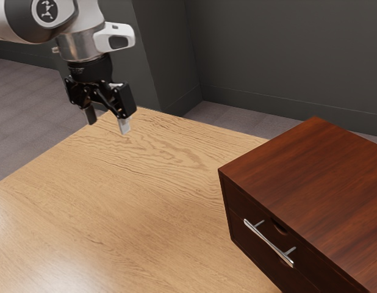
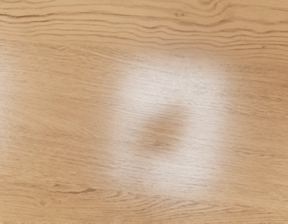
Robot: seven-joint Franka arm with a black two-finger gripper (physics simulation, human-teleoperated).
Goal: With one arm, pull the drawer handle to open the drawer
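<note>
Pale oak-grained wood makes up the broad desk (image 1: 115,195) we work over. Our black two-finger tool (image 1: 108,122) hangs above its far corner, toward the exterior view's upper left, at the end of the white and grey arm (image 1: 78,27). The tool points downward and its two fingers stand apart with nothing between them. One fingertip (image 1: 124,127) (the one nearer the cabinet) carries a light pad, and the other is dark.

The task's thing, the dark reddish-brown wooden drawer cabinet (image 1: 323,171), sits on the desk at the exterior view's lower right, well apart from the tool. Its front face is turned toward the exterior view's lower left. On that face the drawer front (image 1: 258,215) carries a slim silver metal bar handle (image 1: 269,241), which runs along the face and is held off the wood by two short posts. A small dark half-round notch (image 1: 279,229) shows just behind the bar. As far as we can tell, the drawer front lies flush with the cabinet's face, so the drawer is shut. The tool touches neither handle nor cabinet.

In the wrist view we look straight down on the desk's wood grain (image 2: 41,140), with a pale patch of glare (image 2: 172,93) and a soft dark shadow (image 2: 158,133) in its middle. Behind the desk in the exterior view stand dark grey walls (image 1: 268,49) and a grey floor (image 1: 24,97).
</note>
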